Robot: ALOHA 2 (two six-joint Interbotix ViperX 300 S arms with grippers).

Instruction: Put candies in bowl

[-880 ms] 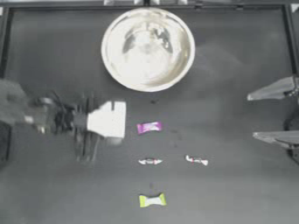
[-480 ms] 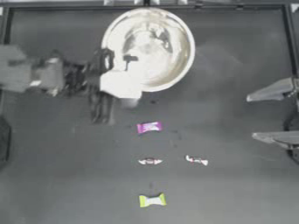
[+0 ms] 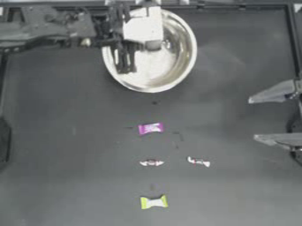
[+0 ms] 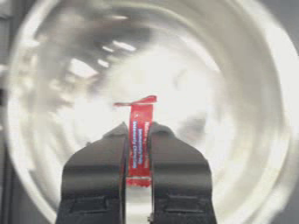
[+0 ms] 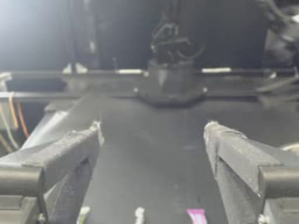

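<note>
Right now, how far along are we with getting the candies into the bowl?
Nothing shows as delivered yet. In hand: the left gripper is over the bowl, shut on the red candy, not yet released. Left on the table: the purple candy, two clear candies and the yellow-green candy. The right gripper waits open at the right edge.

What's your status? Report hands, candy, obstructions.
Left hand over the bowl, shut on red candy. Right hand parked at table's right edge, open. Four candies on table. Nothing in the way.
</note>
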